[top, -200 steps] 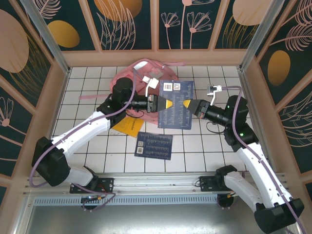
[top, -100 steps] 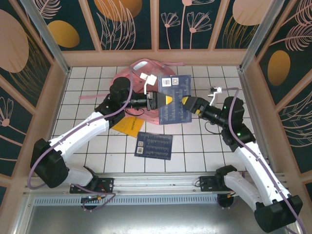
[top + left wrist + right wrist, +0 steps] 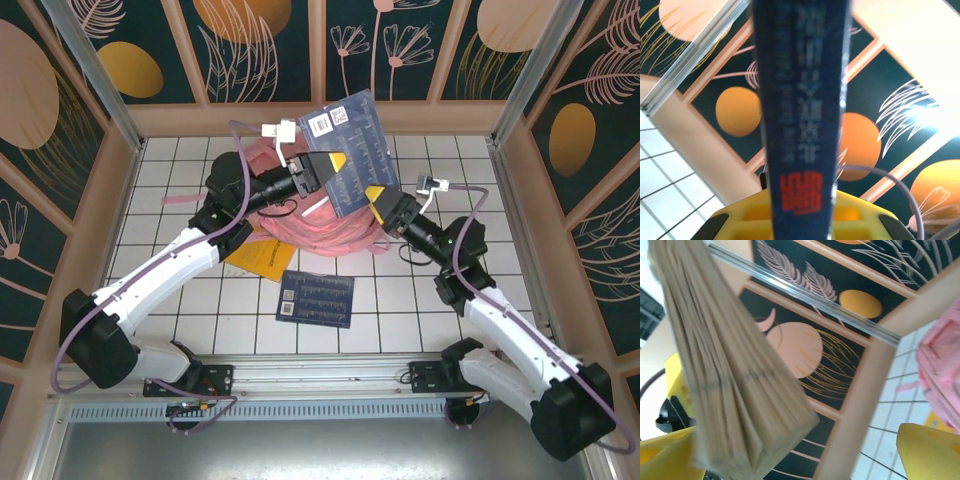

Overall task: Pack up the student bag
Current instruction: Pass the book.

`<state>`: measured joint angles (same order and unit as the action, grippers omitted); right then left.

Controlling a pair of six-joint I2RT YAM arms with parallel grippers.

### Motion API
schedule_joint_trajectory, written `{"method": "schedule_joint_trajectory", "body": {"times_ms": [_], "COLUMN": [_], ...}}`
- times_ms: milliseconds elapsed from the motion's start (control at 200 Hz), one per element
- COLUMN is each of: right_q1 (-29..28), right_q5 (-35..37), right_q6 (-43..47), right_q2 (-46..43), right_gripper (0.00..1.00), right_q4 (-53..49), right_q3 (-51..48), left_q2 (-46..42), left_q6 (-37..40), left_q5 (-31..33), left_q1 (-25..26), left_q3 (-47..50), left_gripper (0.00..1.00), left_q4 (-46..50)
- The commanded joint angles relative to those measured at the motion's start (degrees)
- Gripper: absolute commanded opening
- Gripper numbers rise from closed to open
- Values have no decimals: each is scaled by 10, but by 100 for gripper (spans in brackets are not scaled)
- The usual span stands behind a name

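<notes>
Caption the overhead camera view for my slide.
Left gripper holds a dark blue book raised over the pink backpack, the right gripper open at the book's edge.

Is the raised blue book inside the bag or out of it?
Out. The blue book hangs tilted above the pink bag, clamped by the left pincer.

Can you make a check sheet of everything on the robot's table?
Surface: white tiled table, flat.
Job's things: pink bag lying on the tiles; blue book lifted above it.
Clutter: second book and yellow booklet on the tiles.
Grippers: left gripper shut on the blue book; right gripper open beside it.
Cables: purple cables loop off both arms.
Surroundings: flower-painted walls.
</notes>
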<state>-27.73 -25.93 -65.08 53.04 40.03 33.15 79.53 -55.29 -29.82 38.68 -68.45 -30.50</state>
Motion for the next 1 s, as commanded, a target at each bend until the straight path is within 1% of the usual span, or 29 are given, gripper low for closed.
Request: {"method": "schedule_joint_trajectory", "body": {"times_ms": [0,150,200,345,415,450,511,521,546,571,606,666,721,766,841,891,916,956,996], "right_q1": [-32,-64,-64,-65,-66,-67,-70,-70,-72,-71,-70,-68,-60,-51,-39,-39,-21,-9,-1], "right_q5": [73,132,142,155,165,171,181,182,186,191,198,203,213,225,250,265,277,275,273], "right_q6": [-9,45,48,43,45,47,54,56,60,64,70,87,104,122,151,170,177,195,216], "right_q2": [27,52,62,84,89,89,89,88,86,83,76,58,35,13,-21,-39,-45,-48,-46], "right_gripper": [90,76,67,46,31,21,2,0,0,0,0,0,0,0,0,0,0,0,0], "right_q4": [144,147,148,166,171,171,172,171,166,159,146,118,54,-1,-121,-213,-256,-313,-368], "right_q3": [24,61,68,80,80,81,80,80,80,80,77,70,71,69,80,92,99,112,128], "left_q2": [11,20,18,15,17,18,20,20,20,19,16,8,5,7,16,30,40,59,80], "left_q6": [-59,-80,-82,-83,-83,-85,-84,-84,-78,-71,-55,-15,29,71,129,160,175,199,215], "left_q5": [20,26,31,45,49,49,54,55,60,67,79,108,133,153,188,206,214,215,202], "left_q1": [2,1,2,3,2,2,2,3,3,2,2,1,1,0,-6,-14,-19,-29,-43], "left_q3": [-7,1,6,21,24,26,28,28,27,26,24,18,2,-22,-58,-85,-99,-119,-135], "left_gripper": [0,0,0,0,0,0,0,2,9,20,32,46,57,62,70,72,73,75,75], "left_q4": [-113,-131,-131,-130,-129,-129,-122,-119,-108,-94,-67,-7,59,126,221,277,303,331,354]}}
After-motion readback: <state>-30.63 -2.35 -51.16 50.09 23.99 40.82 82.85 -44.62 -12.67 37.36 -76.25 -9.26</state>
